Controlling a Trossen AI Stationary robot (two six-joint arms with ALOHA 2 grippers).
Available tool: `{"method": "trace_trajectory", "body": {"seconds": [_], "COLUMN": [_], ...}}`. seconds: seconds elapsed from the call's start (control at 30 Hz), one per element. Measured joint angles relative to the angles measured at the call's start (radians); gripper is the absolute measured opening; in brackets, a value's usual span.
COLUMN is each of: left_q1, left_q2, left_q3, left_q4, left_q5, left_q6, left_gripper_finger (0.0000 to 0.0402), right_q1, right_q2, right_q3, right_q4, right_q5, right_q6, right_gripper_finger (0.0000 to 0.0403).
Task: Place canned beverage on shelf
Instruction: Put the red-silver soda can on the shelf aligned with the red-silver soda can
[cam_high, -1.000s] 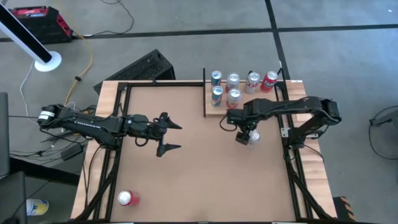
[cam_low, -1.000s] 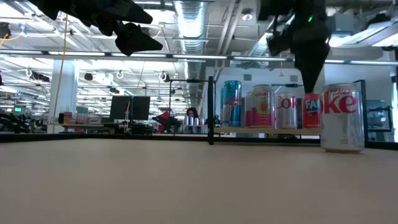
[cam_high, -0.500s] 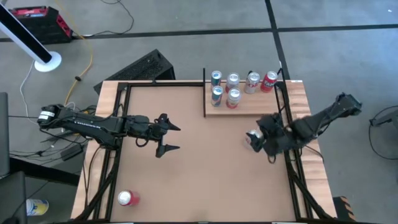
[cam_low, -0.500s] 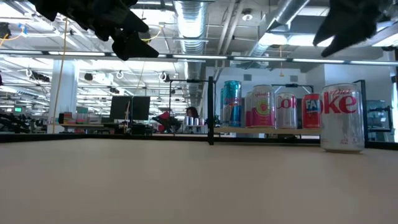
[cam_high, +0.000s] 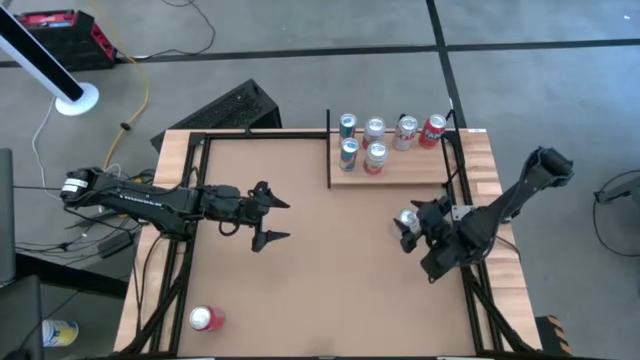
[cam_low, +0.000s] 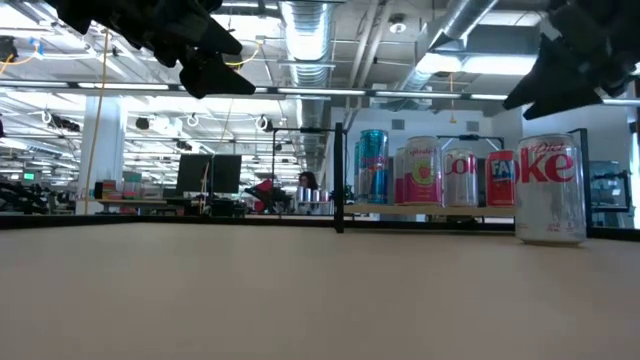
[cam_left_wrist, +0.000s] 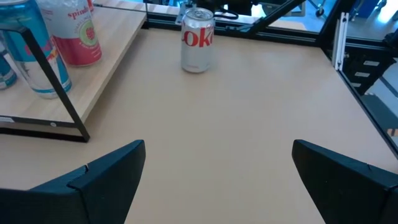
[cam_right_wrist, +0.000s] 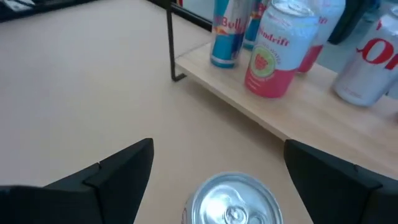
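A silver Diet Coke can stands upright on its base on the brown tabletop, right of centre; it also shows in the low view and the left wrist view. My right gripper is open and hovers just above it, the can's top showing below and between the spread fingers, untouched. The pale wood shelf at the far right carries several upright cans. My left gripper is open and empty above the table's left middle.
A red can stands near the table's near left corner. Black posts edge the shelf, and black frame rails run along the table's right side. Bare brown tabletop lies between the two grippers.
My right gripper has stayed above the can, its arm folding back to the right, and has turned about. It now faces the shelf from above the can. The can has stayed upright in place.
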Motion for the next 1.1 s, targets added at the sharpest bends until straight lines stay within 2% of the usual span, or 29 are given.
{"method": "trace_trajectory", "body": {"seconds": [0.1,0.4,0.6,0.97,1.1], "left_q1": [0.0,0.0,0.0,0.0,0.0], "left_q2": [0.0,0.0,0.0,0.0,0.0], "left_q3": [0.0,0.0,0.0,0.0,0.0], "left_q4": [0.0,0.0,0.0,0.0,-0.001], "left_q5": [0.001,0.005,0.003,0.0,0.0], "left_q6": [-0.003,-0.004,-0.004,-0.004,-0.005], "left_gripper_finger": [0.0391,0.0391,0.0391,0.0391,0.0391], "right_q1": [0.005,0.046,0.092,0.094,0.094], "right_q2": [0.038,0.131,0.187,0.29,0.304], "right_q3": [-0.01,-0.023,-0.023,-0.083,-0.085], "right_q4": [-0.024,-0.206,-0.211,-0.199,-0.198], "right_q5": [0.011,0.02,0.035,0.055,0.053], "right_q6": [0.045,0.311,0.395,0.585,0.6], "right_gripper_finger": [0.0383,0.0383,0.0383,0.0382,0.0361]}}
